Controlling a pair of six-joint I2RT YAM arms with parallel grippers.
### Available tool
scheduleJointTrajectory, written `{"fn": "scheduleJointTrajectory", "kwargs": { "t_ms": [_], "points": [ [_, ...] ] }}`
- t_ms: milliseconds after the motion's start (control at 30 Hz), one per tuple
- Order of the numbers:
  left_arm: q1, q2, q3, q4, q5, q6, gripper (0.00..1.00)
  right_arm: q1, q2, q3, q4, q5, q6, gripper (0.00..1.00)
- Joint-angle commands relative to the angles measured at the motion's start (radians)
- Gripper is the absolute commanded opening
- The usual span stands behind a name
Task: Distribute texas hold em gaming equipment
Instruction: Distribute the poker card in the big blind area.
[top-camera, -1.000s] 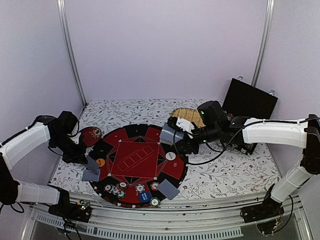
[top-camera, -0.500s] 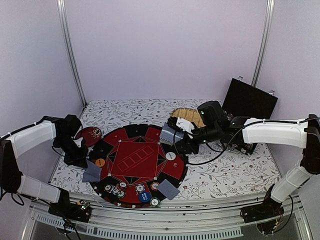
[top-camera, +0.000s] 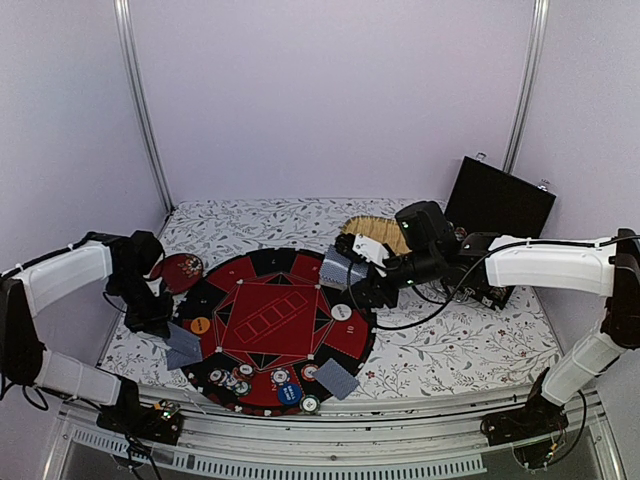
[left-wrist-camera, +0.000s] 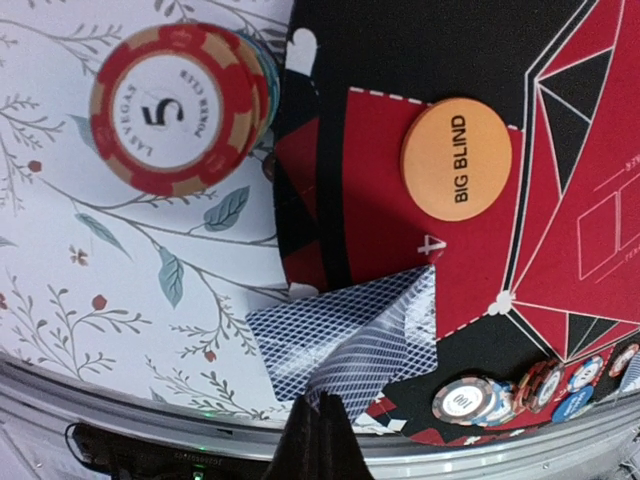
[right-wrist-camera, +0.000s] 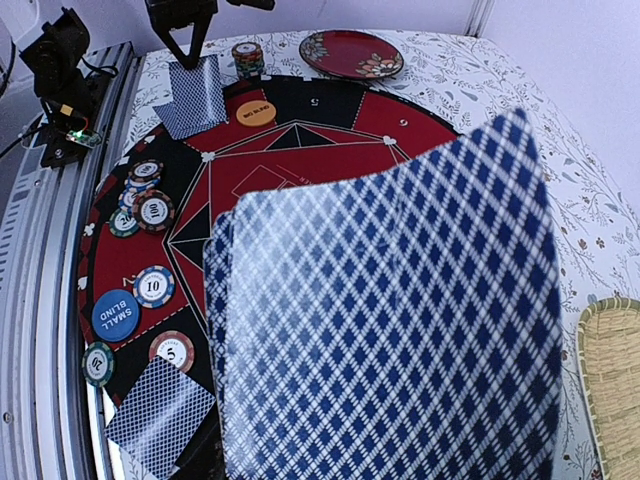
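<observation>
We judge the deal partly done. Just beyond our left fingers (left-wrist-camera: 318, 440) lies a face-down card (left-wrist-camera: 345, 338), part on the mat (left-wrist-camera: 560, 150) and part on the cloth (left-wrist-camera: 60, 260). Further out sit the orange BIG BLIND button (left-wrist-camera: 457, 160) and, off to the left, a red chip stack (left-wrist-camera: 175, 108). Right of the fingertips, along the mat's near rim, chips (left-wrist-camera: 468, 400) are set out. From the right wrist we also see a second card pair (right-wrist-camera: 160, 415) and the SMALL BLIND button (right-wrist-camera: 115, 313) laid down. We see no cards at the far seats, so we reckon most of the dealing is left.

Our left gripper (top-camera: 160, 322) is clenched tight with a second card between its jaws, and its tips are at the near edge of the first. Whether they press it we cannot tell. Our right gripper (top-camera: 350, 275) clamps the deck (right-wrist-camera: 390, 320), slightly fanned, above the mat.
</observation>
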Motion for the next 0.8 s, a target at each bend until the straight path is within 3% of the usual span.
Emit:
{"fn": "scheduleJointTrajectory", "kwargs": {
  "t_ms": [0, 433, 600, 767],
  "points": [
    [0.008, -0.071, -0.026, -0.024, -0.022, -0.056, 0.00, -0.006, -0.036, 0.001, 0.016, -0.011, -0.010, 0.44],
    [0.010, -0.218, -0.140, 0.070, 0.012, -0.184, 0.00, -0.006, -0.035, 0.014, 0.005, -0.012, -0.011, 0.44],
    [0.010, -0.209, -0.133, 0.054, 0.010, -0.182, 0.11, -0.006, -0.040, 0.016, 0.003, -0.015, -0.011, 0.44],
    [0.011, -0.217, -0.119, 0.036, 0.007, -0.180, 0.38, -0.006, -0.040, 0.014, 0.005, -0.018, -0.012, 0.44]
  ]
}}
